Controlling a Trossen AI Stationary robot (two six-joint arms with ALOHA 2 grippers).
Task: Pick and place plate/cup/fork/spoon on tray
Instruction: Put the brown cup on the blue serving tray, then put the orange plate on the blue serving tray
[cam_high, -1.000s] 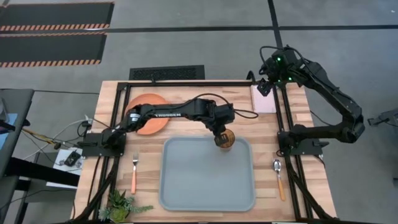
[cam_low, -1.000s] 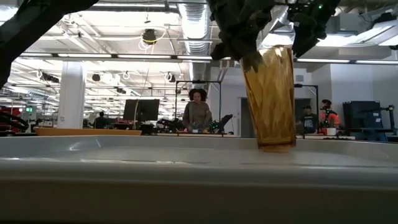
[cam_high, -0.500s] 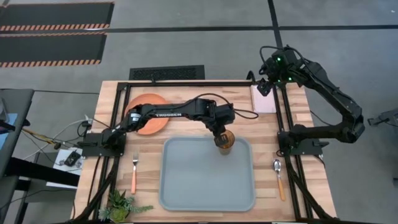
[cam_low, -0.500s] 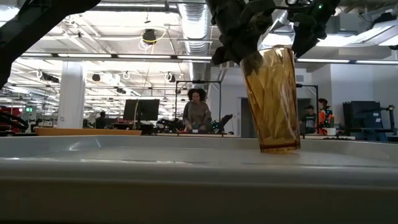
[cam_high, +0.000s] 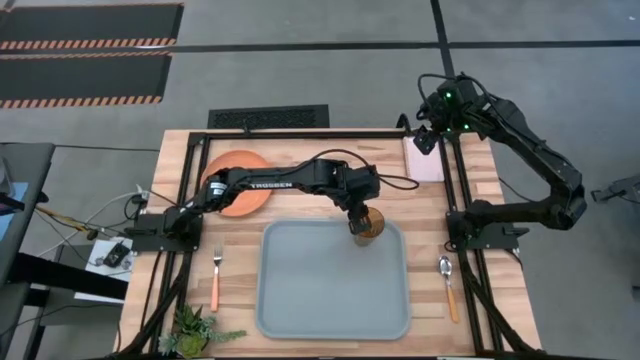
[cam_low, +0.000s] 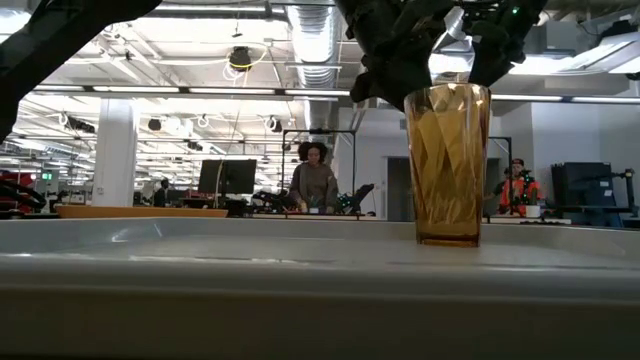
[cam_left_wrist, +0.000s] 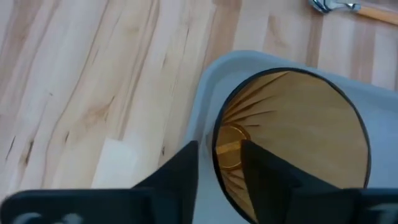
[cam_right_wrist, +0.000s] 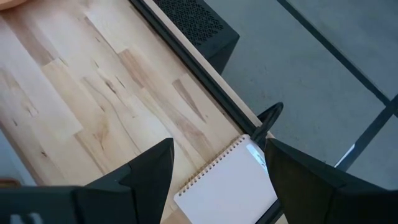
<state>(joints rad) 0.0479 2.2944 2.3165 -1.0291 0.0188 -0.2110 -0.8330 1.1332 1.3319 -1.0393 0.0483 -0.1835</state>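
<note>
Left gripper (cam_high: 362, 222) open, letting go of cup (cam_high: 367, 227) at its rim, wall between the fingers, base upright on tray (cam_high: 300, 300) directly beneath. Right gripper (cam_high: 428, 140) spread, parked well apart.

From my seat I can read one thing only: the white brand word "TROSSEN" printed along the dark forearm link of the left arm (cam_high: 270, 184), left of centre in the overhead frame. The far-off screens and signs in the table-level frame are too small for me to read, and both wrist frames carry no lettering.
</note>
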